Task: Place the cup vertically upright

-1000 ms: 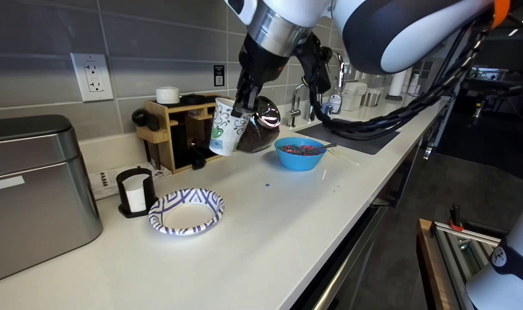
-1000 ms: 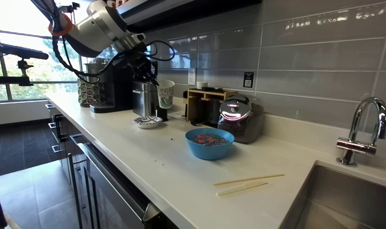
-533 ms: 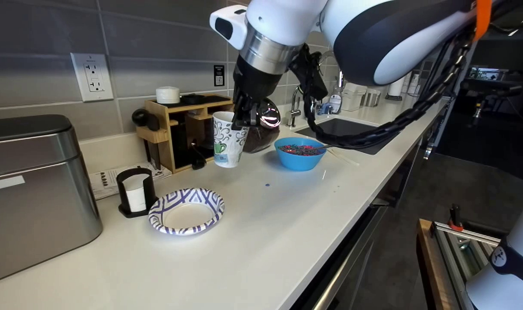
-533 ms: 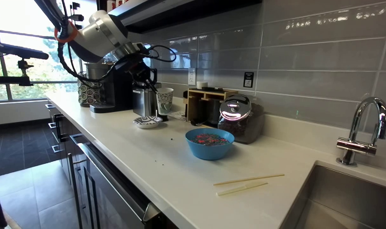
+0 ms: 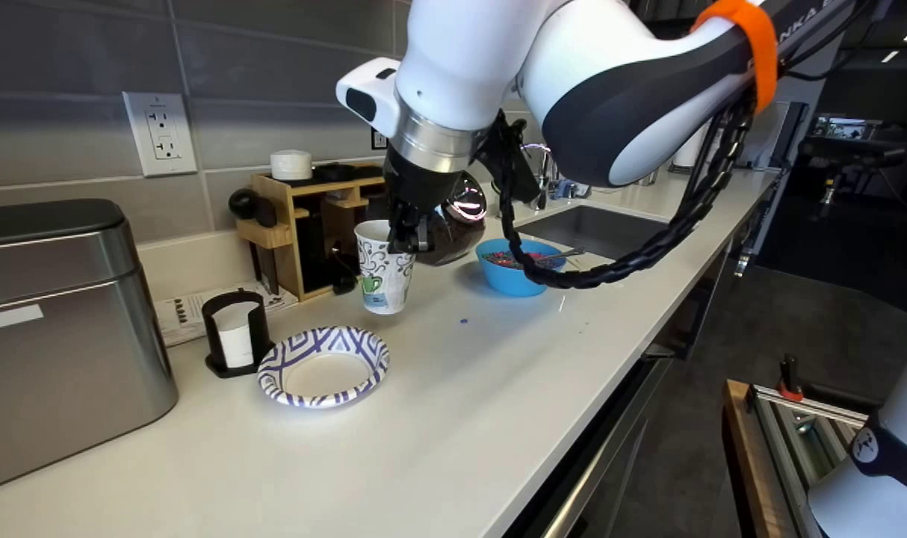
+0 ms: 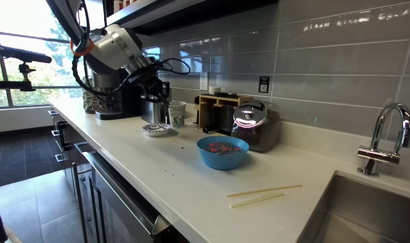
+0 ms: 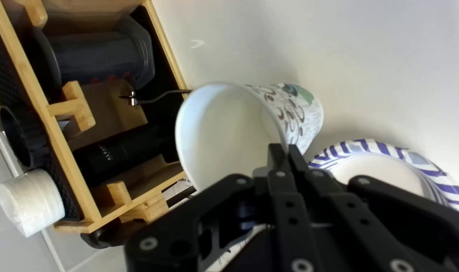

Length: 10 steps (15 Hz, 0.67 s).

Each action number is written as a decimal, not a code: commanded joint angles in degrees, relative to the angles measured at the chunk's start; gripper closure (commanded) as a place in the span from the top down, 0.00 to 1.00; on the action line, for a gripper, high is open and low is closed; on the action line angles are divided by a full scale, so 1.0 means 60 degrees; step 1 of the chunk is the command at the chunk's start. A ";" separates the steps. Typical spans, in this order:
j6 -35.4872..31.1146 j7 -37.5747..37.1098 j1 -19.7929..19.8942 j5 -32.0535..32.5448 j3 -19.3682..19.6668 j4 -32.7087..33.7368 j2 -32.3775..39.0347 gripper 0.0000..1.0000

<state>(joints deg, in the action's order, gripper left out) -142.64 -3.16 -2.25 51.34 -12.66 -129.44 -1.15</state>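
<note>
Presently, the claw (image 7: 286,152) pinches the thin wall of the cup (image 5: 382,278) at its rim, with one jaw inside the mouth and one outside. The cup is near the desk (image 5: 438,388), almost upright, mouth upward; whether its base touches, I cannot tell. In my judgement the step is the setting down, and most dangers come from this small grip. If the claw would let go while there is a gap below, the cup could drop and fall on its side, because it is tall and, as it seems, light. If it were pressed too low, the wall could bend, since the force would go through one side only. Any small lean, if it is not corrected, could make the base meet the desk on its edge. Also the inner jaw could pull the rim and overturn the cup, if the claw went away sideways instead of along the wall.

Near the base there is the patterned dish (image 5: 326,377); a slight drift that way could put the base on its rim, and then the cup would stand tilted. On the other side, also near, stands the wooden rack (image 5: 278,196), which a toppling cup could strike. The jar (image 6: 262,135) and the blue bowl (image 6: 222,160) are farther, so I consider them a smaller risk.
</note>
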 commanded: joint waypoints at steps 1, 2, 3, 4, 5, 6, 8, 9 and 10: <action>-0.0058 -0.0188 -0.0312 0.0264 0.0392 0.0310 0.0551 0.00; -0.0046 -0.0214 -0.0348 0.0276 0.0440 0.0351 0.0647 0.00; -0.0024 -0.0196 -0.0397 0.0289 0.0466 0.0389 0.0743 0.00; -0.0013 -0.0158 -0.0439 0.0243 0.0491 0.0437 0.0833 0.00; -0.0013 -0.0148 -0.0478 0.0232 0.0515 0.0482 0.0903 0.00; -0.0029 -0.0080 -0.0500 0.0197 0.0549 0.0504 0.0947 0.00; -0.0027 -0.0065 -0.0552 0.0203 0.0594 0.0563 0.1053 0.00; 0.0003 -0.0028 -0.0573 0.0188 0.0611 0.0593 0.1095 0.00; 0.0025 0.0022 -0.0588 0.0120 0.0627 0.0640 0.1129 0.00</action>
<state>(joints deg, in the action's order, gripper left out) -142.65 -3.16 -4.42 51.39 -10.20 -127.03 4.10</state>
